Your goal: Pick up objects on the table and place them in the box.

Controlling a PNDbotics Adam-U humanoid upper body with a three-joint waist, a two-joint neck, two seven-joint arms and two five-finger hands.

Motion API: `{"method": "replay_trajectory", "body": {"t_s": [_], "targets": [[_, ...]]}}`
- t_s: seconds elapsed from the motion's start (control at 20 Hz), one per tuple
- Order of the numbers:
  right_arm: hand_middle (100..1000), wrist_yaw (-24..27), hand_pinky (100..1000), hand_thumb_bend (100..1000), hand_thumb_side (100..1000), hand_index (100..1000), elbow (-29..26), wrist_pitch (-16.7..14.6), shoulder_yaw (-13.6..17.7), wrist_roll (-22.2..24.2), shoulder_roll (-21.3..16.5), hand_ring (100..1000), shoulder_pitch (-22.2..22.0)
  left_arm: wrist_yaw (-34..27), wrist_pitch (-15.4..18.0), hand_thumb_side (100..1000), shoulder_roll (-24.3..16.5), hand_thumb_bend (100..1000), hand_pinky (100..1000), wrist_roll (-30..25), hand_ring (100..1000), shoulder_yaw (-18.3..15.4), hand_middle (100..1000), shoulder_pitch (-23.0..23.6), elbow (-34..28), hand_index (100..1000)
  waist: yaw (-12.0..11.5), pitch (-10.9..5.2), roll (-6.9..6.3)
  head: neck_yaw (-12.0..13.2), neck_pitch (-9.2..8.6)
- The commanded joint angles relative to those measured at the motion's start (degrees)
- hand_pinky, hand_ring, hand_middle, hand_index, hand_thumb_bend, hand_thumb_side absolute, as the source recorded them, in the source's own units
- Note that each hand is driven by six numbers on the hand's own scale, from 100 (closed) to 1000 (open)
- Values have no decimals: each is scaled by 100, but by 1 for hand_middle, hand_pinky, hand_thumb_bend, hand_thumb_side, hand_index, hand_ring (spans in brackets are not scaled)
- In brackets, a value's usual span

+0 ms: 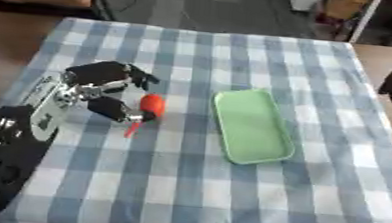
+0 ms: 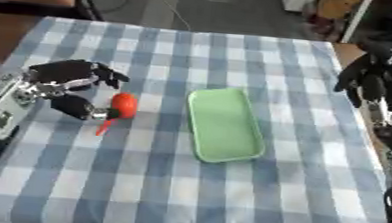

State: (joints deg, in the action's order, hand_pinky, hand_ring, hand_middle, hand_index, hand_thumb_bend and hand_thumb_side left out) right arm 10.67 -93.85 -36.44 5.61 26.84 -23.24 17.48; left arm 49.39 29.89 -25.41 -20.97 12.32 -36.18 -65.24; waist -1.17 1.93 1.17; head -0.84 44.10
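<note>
Left eye view, read left to right: item one was the robot's left arm, black with silver joints, entering from the lower left corner and ending in the left hand (image 1: 105, 89) over the left part of the table. Its fingers (image 1: 137, 74) were curled above and its thumb below, with a small red object (image 1: 152, 104) at their tips; the thumb touched the object's near side, but whether the upper fingers had closed on it could not be told, and a thin red stem or handle (image 1: 133, 128) trailed from it toward the near edge. Whether the object had left the cloth could not be told either. Item two was the blue-and-white checked tablecloth (image 1: 184, 193) covering the table. Item three, just right of the red object and apart from it, was the shallow pale green box (image 1: 253, 125), lying askew with nothing in it. Item four, at the right edge, was the right hand (image 2: 374, 72), raised off the table with fingers hanging relaxed and holding nothing. Step judged in hand: the grasp of the red object. By this reckoning the next move would call for lifting it, carrying it rightward over the box's left rim, and opening the fingers above the green floor.
</note>
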Motion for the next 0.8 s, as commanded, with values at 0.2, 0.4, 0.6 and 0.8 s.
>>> {"method": "replay_trajectory", "body": {"t_s": [0.2, 0.4, 0.6, 0.8], "targets": [[513, 31, 100, 100, 637, 893, -71, -81, 25, 85, -176, 441, 88, 30, 27, 907, -75, 892, 623, 25, 696, 13, 698, -196, 19, 960, 6, -81, -4, -13, 1], [513, 34, 100, 100, 637, 893, -69, -82, 23, 88, -176, 441, 91, 128, 48, 906, -58, 896, 624, 115, 697, 26, 697, -233, 68, 963, 12, -79, -4, -19, 1], [512, 37, 100, 100, 637, 893, -67, -84, 18, 91, -178, 440, 95, 211, 85, 907, -36, 899, 624, 185, 697, 47, 696, -271, 108, 966, 17, -76, -1, -18, 1], [512, 44, 100, 100, 641, 893, -65, -87, 14, 96, -173, 440, 100, 278, 131, 908, -9, 903, 624, 217, 698, 74, 695, -302, 149, 972, 23, -72, 5, -14, 1]]}}
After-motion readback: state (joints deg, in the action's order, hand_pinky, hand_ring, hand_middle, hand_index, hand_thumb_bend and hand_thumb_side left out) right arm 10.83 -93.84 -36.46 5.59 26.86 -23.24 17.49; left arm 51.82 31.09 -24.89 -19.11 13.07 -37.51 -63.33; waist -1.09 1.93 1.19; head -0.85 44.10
